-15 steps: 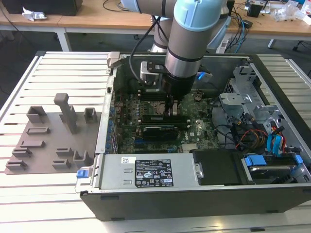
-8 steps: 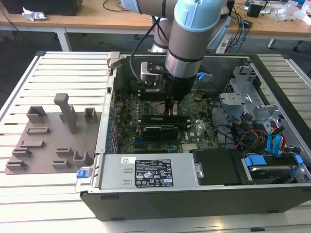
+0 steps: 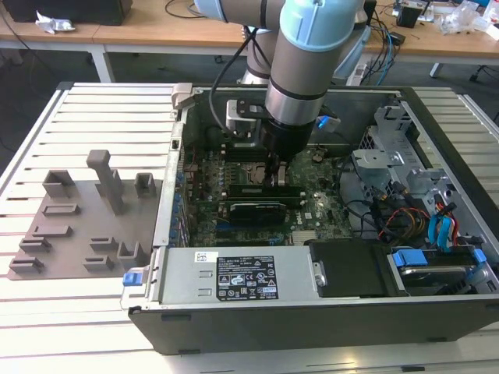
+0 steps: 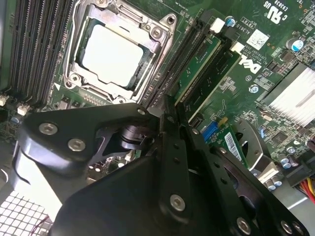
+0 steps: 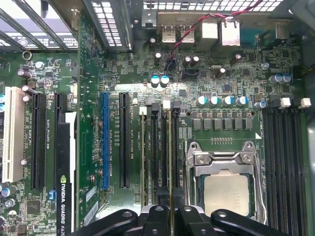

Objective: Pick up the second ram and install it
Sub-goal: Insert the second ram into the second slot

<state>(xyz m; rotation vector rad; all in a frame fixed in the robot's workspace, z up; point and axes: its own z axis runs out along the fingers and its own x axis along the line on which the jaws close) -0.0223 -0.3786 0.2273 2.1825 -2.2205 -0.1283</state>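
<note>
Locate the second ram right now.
In both wrist views the second ram stands edge-on in a memory slot beside the processor socket, directly under the tool.

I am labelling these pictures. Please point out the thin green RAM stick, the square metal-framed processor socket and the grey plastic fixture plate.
thin green RAM stick [image 4: 197, 69], second wrist view, its green face.
square metal-framed processor socket [image 5: 226, 194], first wrist view, the processor's lid.
grey plastic fixture plate [image 3: 78, 234], exterior view, its flat base.
</note>
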